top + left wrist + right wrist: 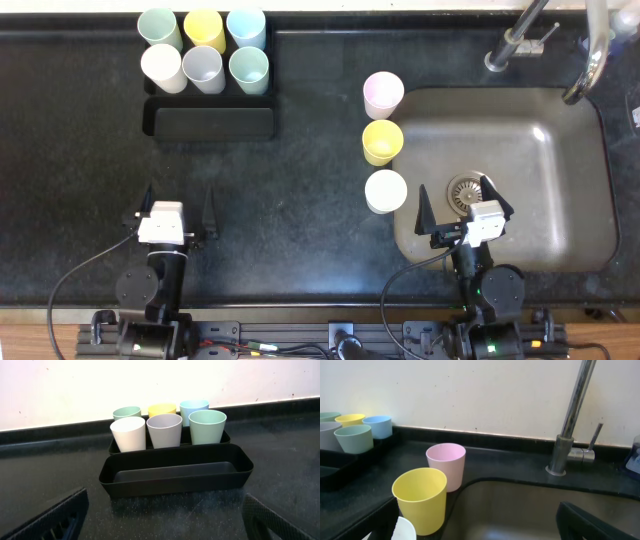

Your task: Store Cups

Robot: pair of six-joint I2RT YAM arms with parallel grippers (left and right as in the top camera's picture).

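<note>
Awaiting storage: three loose cups [382,141] beside the sink [540,150].
White cup [386,190] stands nearest, upright, just left of the right jaws, parted; left jaws, also parted, face the empty tray [212,123].

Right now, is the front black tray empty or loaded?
Empty. In the left wrist view the front tray has a bare floor; the six stored cups all stand upright in the rear tray.

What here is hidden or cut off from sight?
Loose white plastic cup: right wrist view, mostly cut off by the picture's edge.
Back row of pastel cups: left wrist view, lower parts hidden behind the front row.
Steel tap: right wrist view, spout runs past the edge.
</note>
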